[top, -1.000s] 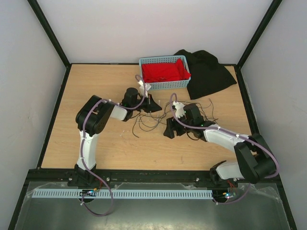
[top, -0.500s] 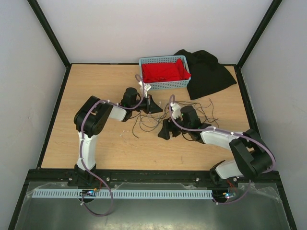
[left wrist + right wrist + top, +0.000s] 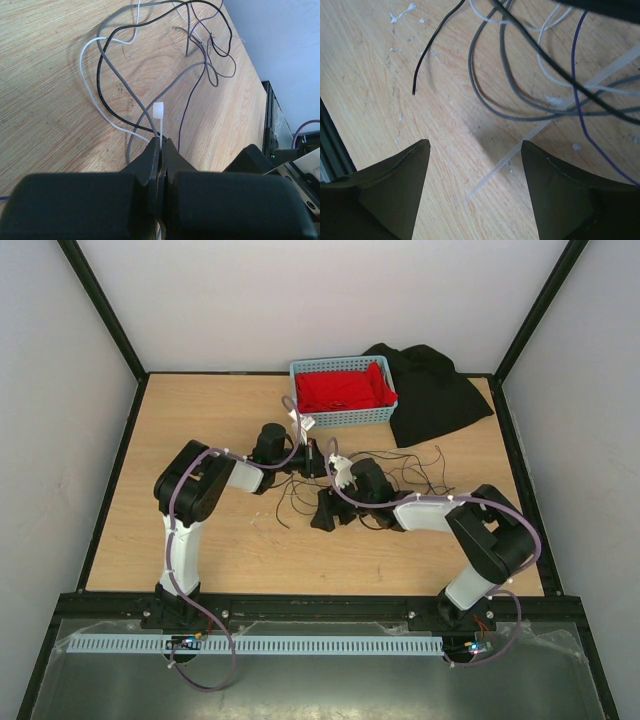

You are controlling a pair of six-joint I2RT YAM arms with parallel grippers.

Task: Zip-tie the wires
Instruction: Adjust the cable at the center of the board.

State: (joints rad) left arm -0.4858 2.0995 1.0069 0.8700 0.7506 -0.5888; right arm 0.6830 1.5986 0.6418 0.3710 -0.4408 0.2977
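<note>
The wires [image 3: 400, 465] lie in loose thin loops on the wooden table, black, grey, white and purple in the left wrist view [image 3: 107, 85]. My left gripper [image 3: 312, 462] is shut on a white zip tie [image 3: 158, 111]; its strap runs into the closed tips [image 3: 161, 141] and its square head sticks out over the loops. My right gripper [image 3: 322, 512] stands open low over the table. The zip tie's clear tail [image 3: 520, 145] lies on the wood between its fingertips [image 3: 475, 145], untouched. More wire loops [image 3: 485, 95] cross just beyond them.
A blue basket [image 3: 343, 418] holding red cloth stands at the back middle, with a black cloth [image 3: 435, 395] to its right. The two grippers are close together. A black table frame [image 3: 327, 145] shows at the left of the right wrist view.
My right gripper has slid left across the table, closer to the left gripper and over the zip tie's tail. The left arm has stayed still, shut.
</note>
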